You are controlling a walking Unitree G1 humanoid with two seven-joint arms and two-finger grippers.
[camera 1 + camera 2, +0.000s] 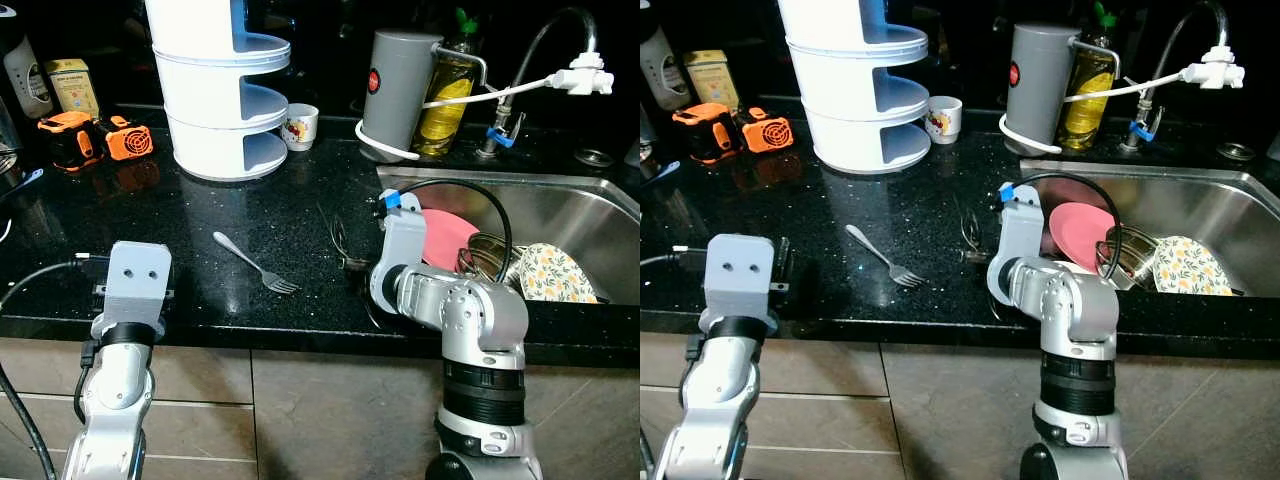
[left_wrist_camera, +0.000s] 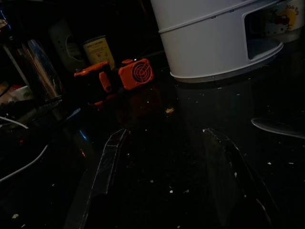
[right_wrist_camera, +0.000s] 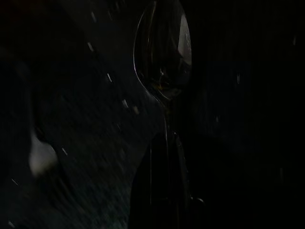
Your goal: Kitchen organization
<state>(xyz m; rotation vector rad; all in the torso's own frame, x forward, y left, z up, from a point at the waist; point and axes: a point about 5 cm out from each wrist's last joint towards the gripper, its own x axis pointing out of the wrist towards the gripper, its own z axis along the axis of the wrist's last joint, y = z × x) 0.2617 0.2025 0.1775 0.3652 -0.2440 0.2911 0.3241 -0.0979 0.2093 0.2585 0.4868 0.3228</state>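
Note:
A silver fork [image 1: 256,263] lies on the black counter [image 1: 200,220] in front of me. A spoon [image 1: 335,235] is held to its right, near the sink edge. My right gripper [image 1: 353,264] holds the spoon's near end. In the dark right wrist view the spoon's bowl [image 3: 163,52] shines ahead and its handle runs back between the gripper's [image 3: 166,140] closed fingers. My left gripper [image 2: 167,157] hovers low over the counter's front left, open, with nothing between its fingers [image 2: 107,167].
A white tiered rack [image 1: 220,90] and a small cup [image 1: 299,126] stand at the back. Orange tools [image 1: 95,138] sit at the back left. A grey canister [image 1: 400,90], an oil bottle [image 1: 445,100] and the faucet [image 1: 560,60] flank the sink [image 1: 590,205], which holds a pink plate [image 1: 447,235].

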